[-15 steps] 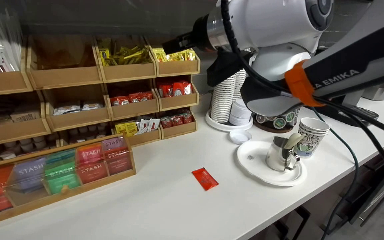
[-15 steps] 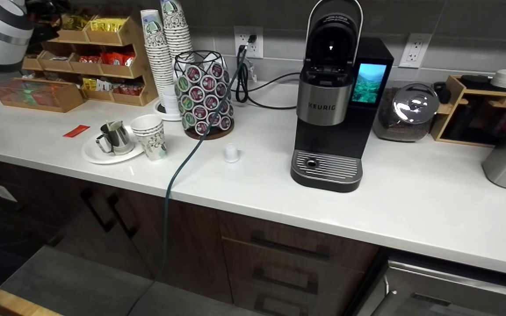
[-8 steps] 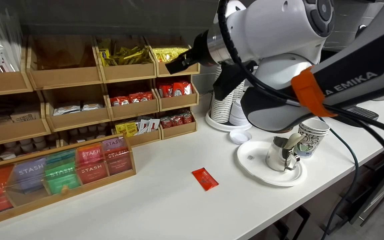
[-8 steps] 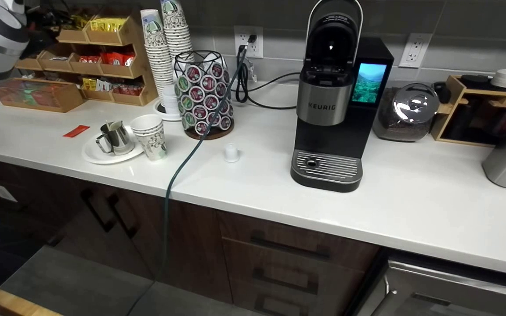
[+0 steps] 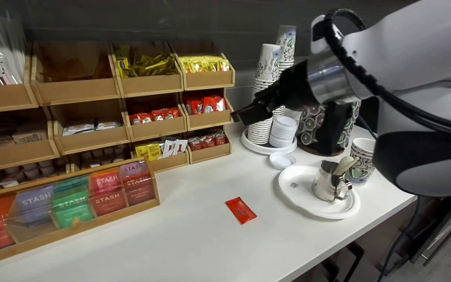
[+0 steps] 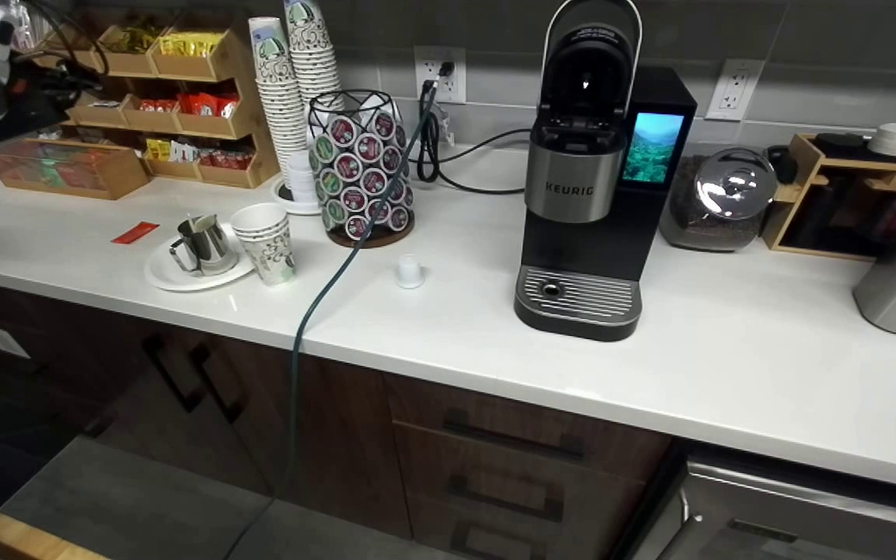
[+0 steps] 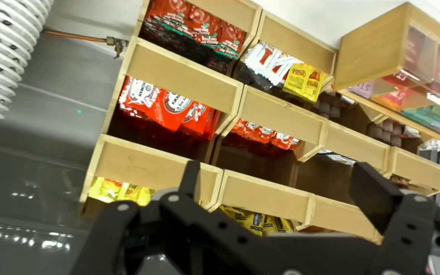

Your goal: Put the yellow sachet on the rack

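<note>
The arm (image 5: pixel 409 51) slants down over the counter (image 5: pixel 170 235), its spread gripper (image 7: pixel 277 168) facing the rack (image 5: pixel 151 85). Yellow sachets (image 5: pixel 204 65) lie in the rack's top and bottom rows; I cannot tell which is meant.

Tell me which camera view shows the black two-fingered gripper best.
The wrist view: the black two-fingered gripper is large there, both fingers visible, spread wide with the light-brown wooden rack behind. Both exterior views show it smaller, as a dark shape whose fingers are hard to tell apart.
</note>
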Motion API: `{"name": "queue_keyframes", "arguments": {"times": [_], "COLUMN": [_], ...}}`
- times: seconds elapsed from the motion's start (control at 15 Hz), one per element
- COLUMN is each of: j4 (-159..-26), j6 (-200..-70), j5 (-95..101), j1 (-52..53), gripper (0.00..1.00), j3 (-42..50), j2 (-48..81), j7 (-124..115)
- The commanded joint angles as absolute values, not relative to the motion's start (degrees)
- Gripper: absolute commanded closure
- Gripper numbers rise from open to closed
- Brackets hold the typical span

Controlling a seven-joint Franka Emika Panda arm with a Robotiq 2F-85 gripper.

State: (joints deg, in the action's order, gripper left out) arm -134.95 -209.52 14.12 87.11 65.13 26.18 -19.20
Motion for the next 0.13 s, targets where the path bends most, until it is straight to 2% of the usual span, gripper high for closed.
{"name": "queue_keyframes", "arguments": {"times": [0.0,0.07], "j4": [-138.72,-140.4], "j6": [-210.98,-212.16], "j5": [3.93,1.76], "j1": [86.52,87.7], "gripper": [0.0,0.0], "j3": [61.38,62.07], "j2": [20.88,20.26], "j7": [-7.22,-5.39]}}
